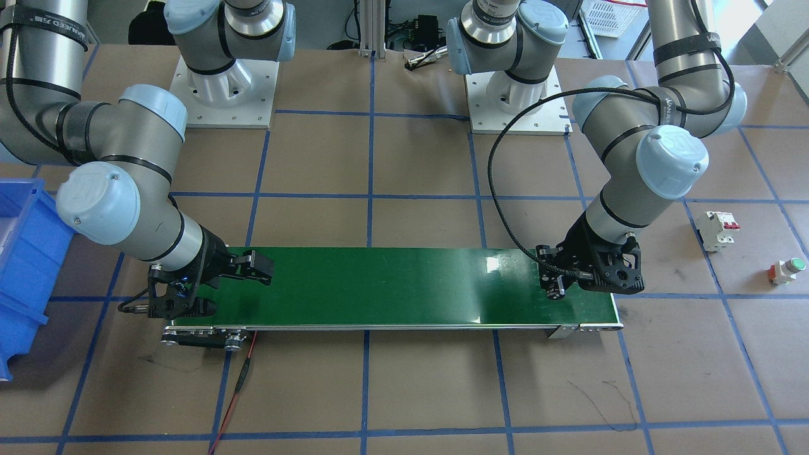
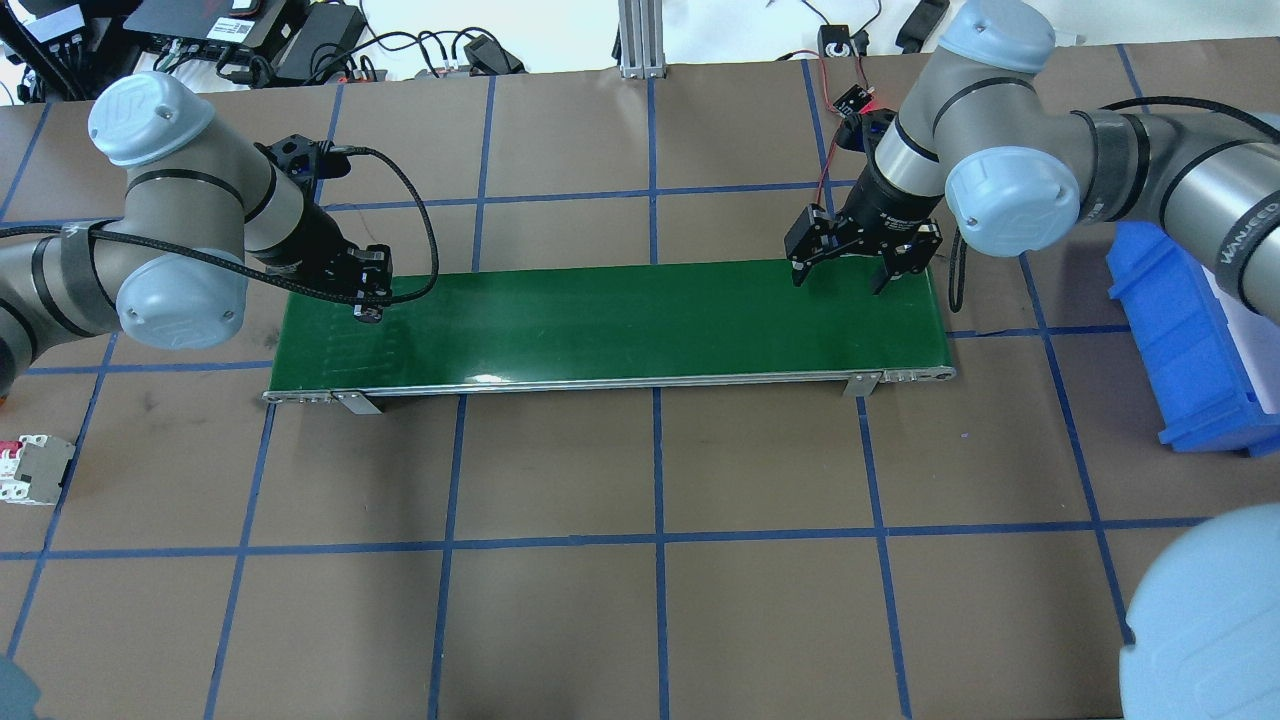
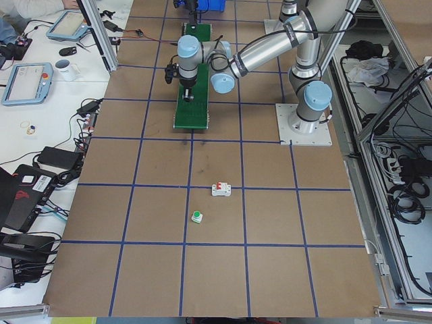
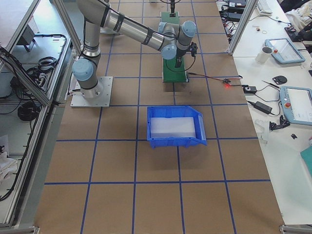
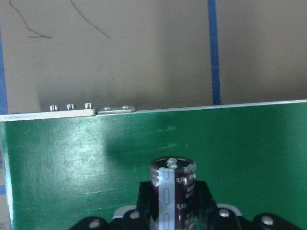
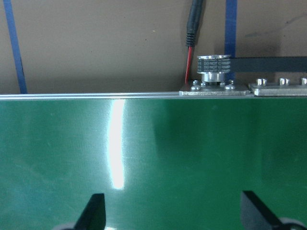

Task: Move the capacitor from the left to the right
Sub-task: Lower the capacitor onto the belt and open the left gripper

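Observation:
The capacitor (image 5: 172,191), a dark cylinder with a silvery end and a light stripe, sits between the fingers of my left gripper (image 2: 368,300). That gripper is shut on it, low over the left end of the green conveyor belt (image 2: 650,320). In the front-facing view the capacitor (image 1: 555,292) shows at the left gripper (image 1: 559,284) on the view's right. I cannot tell whether it touches the belt. My right gripper (image 2: 840,278) is open and empty over the belt's right end, its fingertips (image 6: 96,206) spread wide above the green surface.
A white breaker (image 1: 718,230) with red switches and a green-capped push button (image 1: 787,270) lie on the brown table beyond the belt's left end. A blue bin (image 2: 1190,350) stands past the belt's right end. A red wire (image 1: 237,385) runs from the belt's motor.

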You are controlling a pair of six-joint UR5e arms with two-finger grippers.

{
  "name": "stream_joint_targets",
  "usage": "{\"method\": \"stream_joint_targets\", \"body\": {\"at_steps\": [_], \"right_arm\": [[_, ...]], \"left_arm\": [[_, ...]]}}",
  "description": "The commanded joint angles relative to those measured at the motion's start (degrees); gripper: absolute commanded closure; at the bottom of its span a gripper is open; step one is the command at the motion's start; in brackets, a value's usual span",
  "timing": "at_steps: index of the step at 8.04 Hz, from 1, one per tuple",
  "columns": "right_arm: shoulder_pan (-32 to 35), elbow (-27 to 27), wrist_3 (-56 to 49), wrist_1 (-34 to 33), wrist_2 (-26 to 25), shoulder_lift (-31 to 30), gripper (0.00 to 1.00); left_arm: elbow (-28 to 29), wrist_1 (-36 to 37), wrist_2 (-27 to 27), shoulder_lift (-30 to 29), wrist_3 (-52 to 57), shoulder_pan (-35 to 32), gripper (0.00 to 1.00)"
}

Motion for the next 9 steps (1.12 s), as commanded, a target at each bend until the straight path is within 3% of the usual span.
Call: {"method": "stream_joint_targets", "body": {"at_steps": [1, 4, 5, 6, 7, 9], "right_arm": [[-0.02, 0.01, -0.14, -0.59, 0.13, 0.08, 0.00], [0.07, 0.01, 0.04, -0.85, 0.39, 0.52, 0.00], [-0.02, 0.01, 0.30, -1.46, 0.30, 0.52, 0.00], [-0.02, 0.01, 0.39, -1.56, 0.30, 0.61, 0.00], [0.07, 0.01, 0.39, -2.95, 0.30, 0.96, 0.00], [-0.02, 0.01, 0.48, -3.67, 0.22, 1.31, 0.00]], "left_arm": [[-0.30, -0.28, -1.02, -0.29, -0.03, 0.03, 1.00], [-0.30, -0.36, -0.76, -1.52, -0.20, 0.03, 1.00], [-0.21, -0.45, -0.76, -1.52, -0.29, 0.03, 0.85], [-0.30, -0.54, -0.93, -1.43, -0.72, -0.06, 0.36], [-0.21, -0.71, -0.67, -1.43, -2.82, -0.58, 0.00], [0.14, -0.72, -0.50, 0.58, -10.95, -1.55, 0.00]]}}
